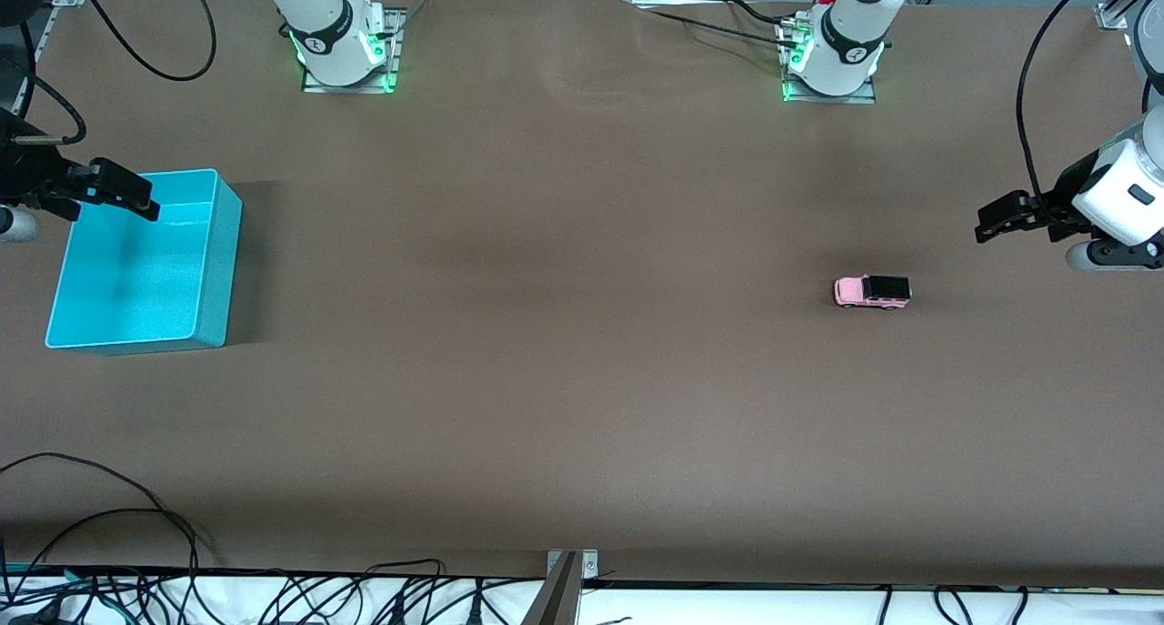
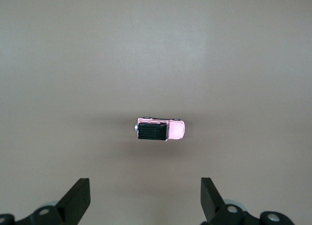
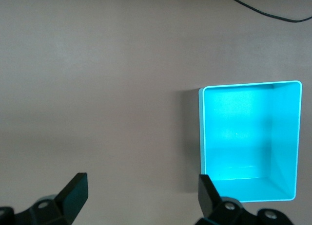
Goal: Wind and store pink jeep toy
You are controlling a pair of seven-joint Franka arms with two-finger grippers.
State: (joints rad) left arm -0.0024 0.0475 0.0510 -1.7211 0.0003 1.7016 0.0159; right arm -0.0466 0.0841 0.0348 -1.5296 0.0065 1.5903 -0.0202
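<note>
The pink jeep toy (image 1: 871,291) is a tiny pink car with a black roof, standing on its wheels on the brown table toward the left arm's end. In the left wrist view the jeep (image 2: 161,130) lies ahead of the fingers, untouched. My left gripper (image 1: 993,220) (image 2: 145,186) hangs open in the air beside the jeep, nothing between its fingers. The turquoise bin (image 1: 223,270) (image 3: 251,137) stands empty toward the right arm's end. My right gripper (image 1: 136,197) (image 3: 142,181) hovers open by the bin's farther rim, holding nothing.
Both arm bases (image 1: 341,38) (image 1: 837,52) stand along the table's farther edge. Loose black cables (image 1: 136,516) lie at the near edge toward the right arm's end. A wide stretch of bare brown table (image 1: 546,288) separates the bin and the jeep.
</note>
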